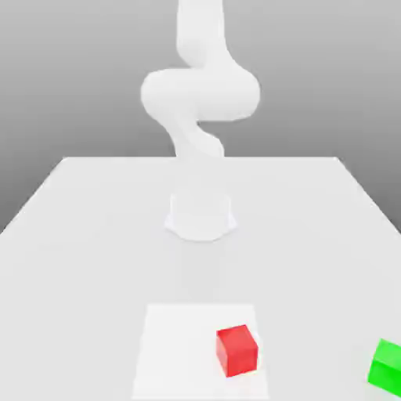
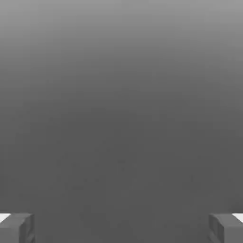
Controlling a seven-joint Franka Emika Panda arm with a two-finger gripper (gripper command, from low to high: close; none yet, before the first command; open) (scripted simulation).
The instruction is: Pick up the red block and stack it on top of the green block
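On the pale counter [image 1: 86,274], near the front in the exterior view, the red block [image 1: 236,351] sits on a flat white square [image 1: 176,352]. It lies toward the square's side at the exterior view's right, near that edge, and is turned a little so that its top and two of its side faces can be seen. The green block [image 1: 387,366] rests directly on the counter, well apart from the red one and farther to the exterior view's right, where the border of the picture cuts off part of it. Neither block is on top of the other; the two stand separately. Farther back, the white arm [image 1: 200,94] rises from its base [image 1: 200,215], which is set on the counter about midway across. Its upper part bends through thick, rounded joints against a grey background, and the top of it runs out of the picture. In the hand view the tool [image 2: 121,228] is wide open, its two grey fingers [image 2: 16,228] far apart, with nothing held between them. Behind them is a plain grey expanse, paler toward one side.
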